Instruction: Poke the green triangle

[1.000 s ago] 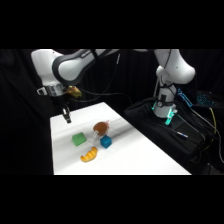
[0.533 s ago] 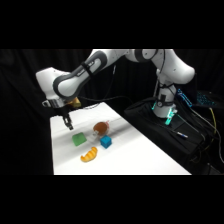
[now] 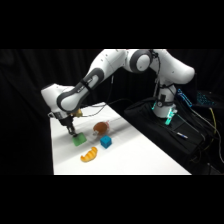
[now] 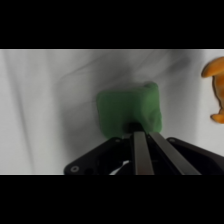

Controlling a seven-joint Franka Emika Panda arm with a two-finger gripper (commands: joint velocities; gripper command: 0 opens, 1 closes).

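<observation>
The green triangle [image 3: 79, 140] is a small bright green flat block lying on the white table [image 3: 135, 155]. In the wrist view the green triangle [image 4: 120, 107] fills the middle of the picture. My gripper [image 3: 73, 133] has come down from above onto its near upper edge. In the wrist view my gripper [image 4: 135, 129] has its two fingers pressed together, shut, with the tips touching the block's lower middle.
An orange-yellow croissant-shaped thing [image 3: 89, 155] lies in front of the green block and shows at the wrist view's right edge [image 4: 216, 85]. A teal-blue cube [image 3: 106, 142] and a brown round object [image 3: 101, 128] sit to the right. Black equipment [image 3: 170, 135] borders the table's right side.
The arm has swung down and rightward from above the table's far left corner. The gripper now rests on the green block instead of hanging above the table.
</observation>
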